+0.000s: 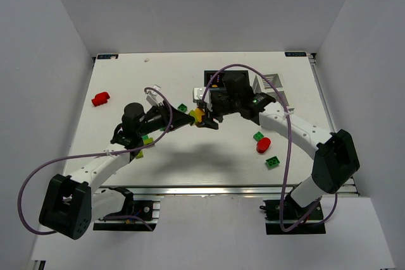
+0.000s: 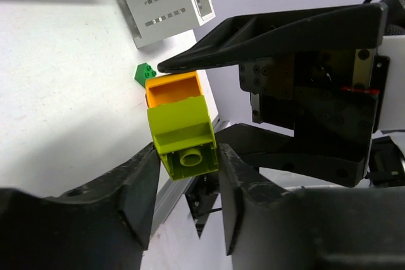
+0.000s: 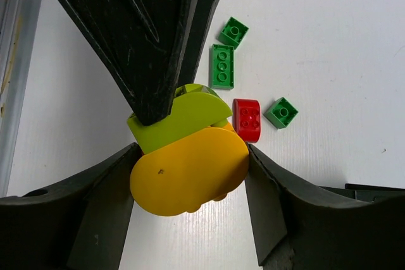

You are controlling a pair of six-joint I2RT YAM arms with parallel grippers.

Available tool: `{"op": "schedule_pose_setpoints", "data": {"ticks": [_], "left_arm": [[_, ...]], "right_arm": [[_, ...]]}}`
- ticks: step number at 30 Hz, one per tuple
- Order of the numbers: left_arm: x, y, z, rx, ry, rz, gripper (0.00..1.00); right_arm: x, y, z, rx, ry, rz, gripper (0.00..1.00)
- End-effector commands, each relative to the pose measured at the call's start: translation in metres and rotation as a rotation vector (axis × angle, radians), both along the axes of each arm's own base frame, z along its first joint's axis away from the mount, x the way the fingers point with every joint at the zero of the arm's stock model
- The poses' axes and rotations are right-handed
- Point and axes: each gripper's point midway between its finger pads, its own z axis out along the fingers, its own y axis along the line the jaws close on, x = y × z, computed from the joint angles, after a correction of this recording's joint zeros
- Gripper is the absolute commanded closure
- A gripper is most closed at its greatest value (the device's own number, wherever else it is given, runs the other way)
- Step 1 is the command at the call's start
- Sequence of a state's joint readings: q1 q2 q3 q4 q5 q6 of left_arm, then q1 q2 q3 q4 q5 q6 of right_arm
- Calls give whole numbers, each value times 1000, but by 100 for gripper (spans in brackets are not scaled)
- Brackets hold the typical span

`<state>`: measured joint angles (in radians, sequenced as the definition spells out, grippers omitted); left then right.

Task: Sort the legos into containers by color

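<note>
**A:** Where is the two-colour stack right now?

**B:** Held up over the middle of the table (image 1: 126,80), where both arms meet. The left gripper (image 2: 186,159) is pinched narrow on the lime brick (image 2: 180,128), with a finger pressed to each side. The right gripper (image 3: 190,156) is clamped wider across the orange brick (image 3: 190,178), the rounded one stuck to the lime.

**A:** So the step is pulling the 2 colours apart?

**B:** That is my reading. They are joined as yet, so neither can go into a container.

**A:** How much of the sorting is done?

**B:** Not much, as far as I can judge. The black box (image 1: 209,75) and the white basket (image 2: 161,1) stand at the far side. From above they are largely hidden under the right arm (image 1: 304,134), and I cannot tell what lies in them.

**A:** And what is left?

**B:** Plenty.
- A lone red brick (image 1: 100,98) lies far to the left.
- A small green brick (image 1: 182,107) lies just beside the grippers.
- On the right, a square green brick (image 1: 258,136), a rounded red brick (image 1: 263,146) and a long green brick (image 1: 273,162) lie close together.
- Some lime and yellow pieces (image 1: 147,138) show beside the left arm (image 1: 101,167).

That makes at least 6 loose bricks, plus this pair.
</note>
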<state>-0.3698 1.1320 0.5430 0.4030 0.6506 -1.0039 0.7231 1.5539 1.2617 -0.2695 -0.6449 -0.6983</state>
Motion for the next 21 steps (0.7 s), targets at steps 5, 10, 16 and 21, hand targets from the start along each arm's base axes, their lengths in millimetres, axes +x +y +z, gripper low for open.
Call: {"op": "schedule_pose_setpoints", "data": {"ticks": [5,10,16,21], "left_arm": [[3,1,-2,11,13,10,61],[6,1,-2,25,10,16,66],[9,3,-1,56,0,29,78],[11,4,0,89,-2,35,86]], "right_arm": [[1,1,21,39,-63,-23,100],[3,-1,22,40,-81,-54,100],[15,-12,14,20,-122,-134,100],[24,-24,9,20,-110,-179,100]]}}
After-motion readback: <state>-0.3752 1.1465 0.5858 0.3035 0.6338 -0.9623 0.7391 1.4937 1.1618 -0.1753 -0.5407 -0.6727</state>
